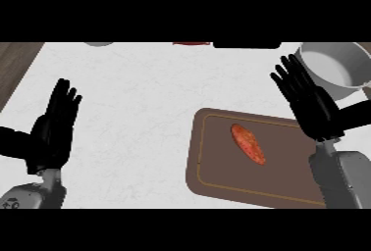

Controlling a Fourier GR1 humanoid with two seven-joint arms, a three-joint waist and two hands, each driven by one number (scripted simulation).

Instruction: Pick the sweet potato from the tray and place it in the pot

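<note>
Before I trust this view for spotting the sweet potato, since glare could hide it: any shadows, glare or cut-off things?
Head view: even light, no glare on the sweet potato, which stands out against the brown tray; the pot shades grey inside and is cut by the right edge; the right robot hand overlaps the pot's rim; objects along the top edge are cropped.

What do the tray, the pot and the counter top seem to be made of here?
Tray: matte brown, probably wood or plastic, with a thin lighter line inset along its rim. Pot: smooth grey, likely metal, with soft shading inside. Counter top: white with faint veining, stone-like, perhaps marble.
</note>
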